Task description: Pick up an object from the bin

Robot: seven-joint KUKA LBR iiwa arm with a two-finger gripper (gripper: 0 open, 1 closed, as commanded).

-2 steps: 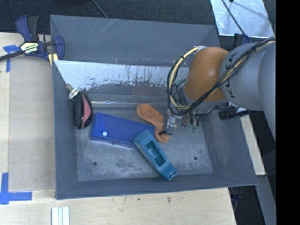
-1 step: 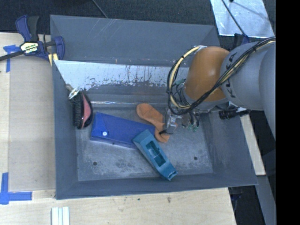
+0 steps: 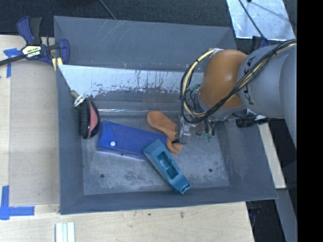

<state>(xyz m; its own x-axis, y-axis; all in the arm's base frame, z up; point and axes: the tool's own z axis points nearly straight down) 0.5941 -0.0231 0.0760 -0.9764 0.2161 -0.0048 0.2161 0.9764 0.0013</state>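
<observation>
Where the grey bin (image 3: 151, 198) slopes up toward the camera, the first thing met is a teal-blue oblong tool (image 3: 167, 166). It lies slantwise, one end near the front wall and the other pointing up and to the left. That upper end touches or overlaps the edge of a flat dark blue pouch (image 3: 122, 140), which lies farther in across the left-middle of the floor.

Just beyond the teal tool's upper end is the gripper (image 3: 181, 136), reaching in from the right. It sits low over the right end of an orange-tan, soft-looking curved piece (image 3: 159, 121). This piece runs from under the gripper up and left toward the back of the floor, and its lower tip shows just below the gripper, beside the teal tool. From this angle I cannot tell whether the gripper is apart or clamped on the piece.

Against the left wall a black brush with a pink-red side (image 3: 87, 119) stands on edge, just beside the pouch's left end. Farther back, the arm's orange cover (image 3: 224, 77) and looped cables (image 3: 189, 84) hang above the rear right of the floor, in front of the scuffed back wall.
</observation>
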